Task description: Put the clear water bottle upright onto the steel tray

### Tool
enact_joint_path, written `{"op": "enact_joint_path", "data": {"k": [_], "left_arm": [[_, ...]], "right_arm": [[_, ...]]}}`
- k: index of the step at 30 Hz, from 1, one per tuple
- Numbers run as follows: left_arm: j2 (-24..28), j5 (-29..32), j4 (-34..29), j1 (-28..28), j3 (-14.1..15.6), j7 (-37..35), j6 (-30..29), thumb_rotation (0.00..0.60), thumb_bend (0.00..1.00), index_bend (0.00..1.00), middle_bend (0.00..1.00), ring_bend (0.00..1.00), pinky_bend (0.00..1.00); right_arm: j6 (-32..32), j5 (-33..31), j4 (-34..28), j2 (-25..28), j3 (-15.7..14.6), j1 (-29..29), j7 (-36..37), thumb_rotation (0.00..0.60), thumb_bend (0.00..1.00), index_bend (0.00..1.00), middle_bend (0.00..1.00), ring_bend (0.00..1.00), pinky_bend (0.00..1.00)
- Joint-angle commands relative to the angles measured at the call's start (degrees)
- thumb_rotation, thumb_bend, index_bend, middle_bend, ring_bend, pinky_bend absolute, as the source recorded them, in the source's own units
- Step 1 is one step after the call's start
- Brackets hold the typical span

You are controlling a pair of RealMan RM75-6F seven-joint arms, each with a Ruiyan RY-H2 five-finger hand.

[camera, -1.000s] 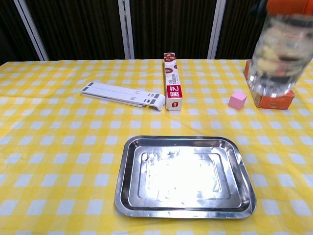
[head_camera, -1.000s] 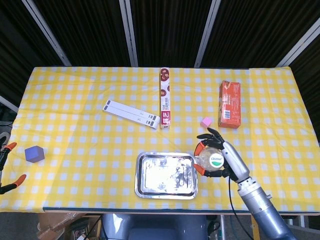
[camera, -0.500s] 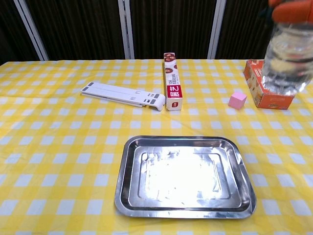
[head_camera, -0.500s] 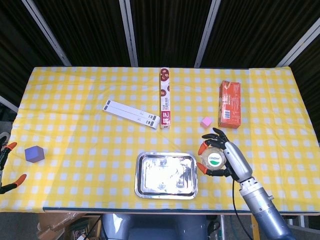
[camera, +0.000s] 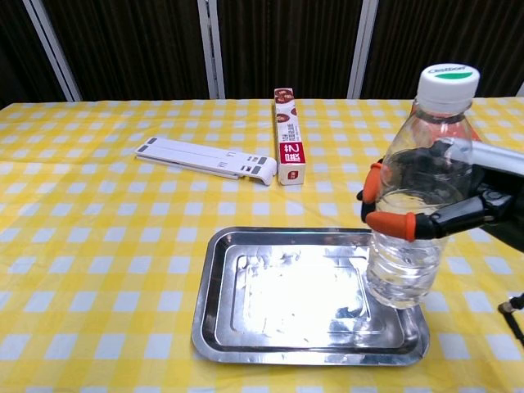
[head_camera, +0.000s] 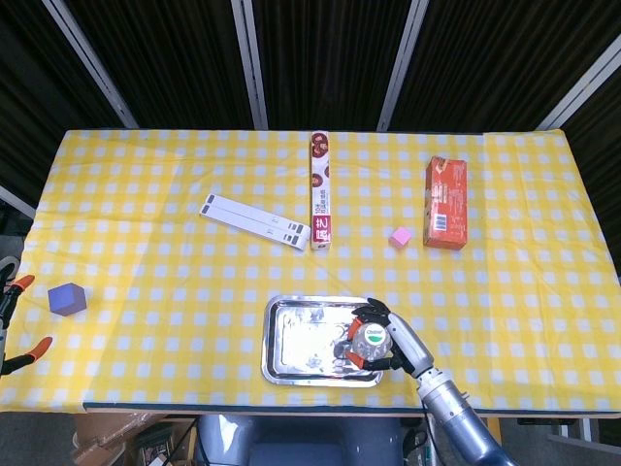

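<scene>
Right hand point(camera: 458, 209) reaching in from right, orange-tipped fingers point(camera: 391, 223) wrapped round bottle point(camera: 413, 213); forearm low.

Right hand point(camera: 446, 209) grips upright bottle point(camera: 417, 196), orange fingertips point(camera: 391, 223) wrapped round it | bottle base at right end of tray point(camera: 246, 327) | long box point(camera: 288, 147) and white bar point(camera: 209, 160) behind

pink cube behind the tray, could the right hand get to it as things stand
Probably not right now: the right hand grips the water bottle over the steel tray. The pink cube sits in open cloth with nothing blocking it, so it likely could once the bottle is released.
</scene>
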State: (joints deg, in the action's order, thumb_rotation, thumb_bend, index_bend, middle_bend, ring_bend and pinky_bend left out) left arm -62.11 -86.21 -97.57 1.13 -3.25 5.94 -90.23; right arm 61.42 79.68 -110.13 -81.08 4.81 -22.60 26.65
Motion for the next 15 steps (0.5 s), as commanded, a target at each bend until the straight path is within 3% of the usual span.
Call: {"op": "enact_joint_path", "data": {"k": [1,7,15], "left_arm": [[-0.26,0.00,-0.03,0.20,0.01,0.53,0.23,0.600,0.21,0.14,0.00,0.00,0.00],[-0.63,0.14,-0.17,0.22,0.03,1.52,0.23,0.600,0.21,0.14,0.00,0.00,0.00],[-0.47,0.99,-0.20,-0.15,-0.47,0.78,-0.51,0.600,0.21,0.14,0.00,0.00,0.00]], "right_arm": [[1.11,-0.41,0.05,-0.50,0.29,0.32,-0.88,0.600,0.69,0.76,0.54,0.24,0.00],[2.58,-1.18,-0.31,1.69,0.61,1.58,0.75,0.600,0.69,0.76,0.54,0.24,0.00],[6.47,0.18,0.90,14.14,1.33,5.52,9.14,0.600,0.69,0.76,0.54,0.24,0.00]]}}
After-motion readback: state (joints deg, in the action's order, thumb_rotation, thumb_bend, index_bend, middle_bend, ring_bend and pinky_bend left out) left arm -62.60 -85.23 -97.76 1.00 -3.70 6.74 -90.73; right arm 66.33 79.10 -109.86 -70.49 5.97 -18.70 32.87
